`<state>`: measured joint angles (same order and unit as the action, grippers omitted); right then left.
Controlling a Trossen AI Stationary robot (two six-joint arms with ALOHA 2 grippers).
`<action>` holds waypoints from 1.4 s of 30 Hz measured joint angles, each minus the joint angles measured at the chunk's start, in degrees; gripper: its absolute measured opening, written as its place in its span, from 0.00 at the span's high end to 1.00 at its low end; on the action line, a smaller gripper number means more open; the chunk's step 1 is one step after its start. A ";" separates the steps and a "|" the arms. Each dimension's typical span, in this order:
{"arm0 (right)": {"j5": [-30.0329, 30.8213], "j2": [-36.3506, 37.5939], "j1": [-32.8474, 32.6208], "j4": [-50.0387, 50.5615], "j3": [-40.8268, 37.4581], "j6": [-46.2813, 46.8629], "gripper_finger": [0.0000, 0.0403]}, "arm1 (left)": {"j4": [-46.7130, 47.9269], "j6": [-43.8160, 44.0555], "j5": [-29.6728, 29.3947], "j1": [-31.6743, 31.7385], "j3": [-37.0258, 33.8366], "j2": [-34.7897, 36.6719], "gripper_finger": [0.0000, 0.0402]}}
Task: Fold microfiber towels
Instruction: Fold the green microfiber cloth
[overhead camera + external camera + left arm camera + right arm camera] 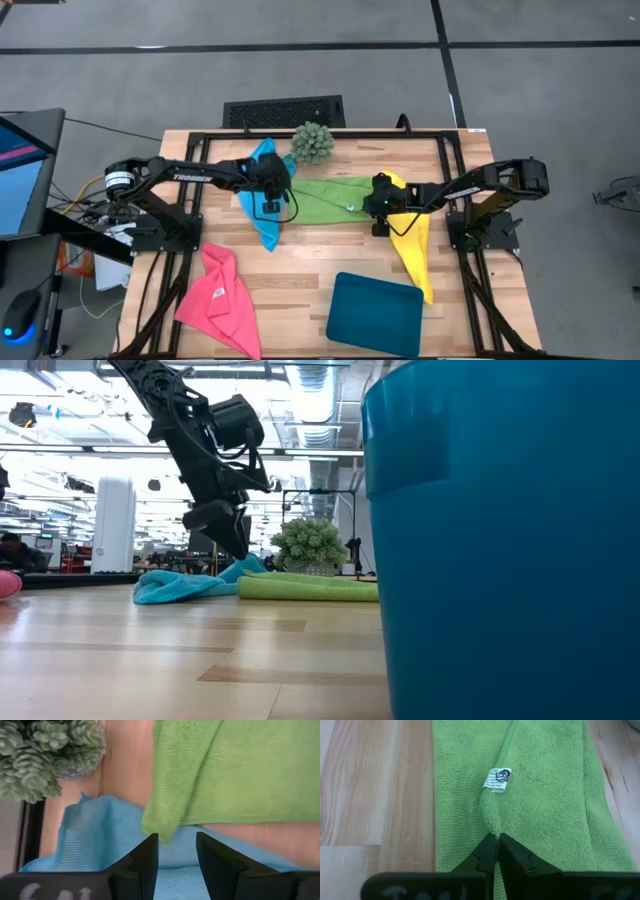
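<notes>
The table carries the work, and the green towel lies spread at its centre so both arms can reach an end. The teal tray at five o'clock looks empty. At three o'clock of the towel, the right gripper is pinched on a ridge of its cloth, likely to lift a fold. At nine o'clock, the left gripper hovers with fingers apart, holding nothing, over the towel's corner and the blue towel.

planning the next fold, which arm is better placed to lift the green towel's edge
Right: its tool is already pinched on the green towel edge. The left tool is open over the blue towel.
</notes>
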<state>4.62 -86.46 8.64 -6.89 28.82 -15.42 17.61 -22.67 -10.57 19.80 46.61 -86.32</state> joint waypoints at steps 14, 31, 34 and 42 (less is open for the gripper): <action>-0.04 0.00 0.02 0.01 -0.01 0.05 0.89 | -1.67 -15.25 2.78 1.00 0.08 -2.32 0.69; -0.07 -0.02 0.07 0.44 0.00 1.03 0.89 | -2.51 -16.14 -5.69 -0.10 0.07 -9.12 0.69; -0.07 -0.02 0.07 0.46 0.00 1.03 0.89 | -2.52 -15.92 -6.36 -0.18 0.07 -8.51 0.69; -0.07 -0.02 0.07 0.46 0.00 0.96 0.89 | -5.73 -16.98 -7.75 -0.12 0.07 -8.39 0.69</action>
<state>4.56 -86.48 8.71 -6.44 28.82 -14.46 11.88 -39.66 -18.33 19.68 46.68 -94.72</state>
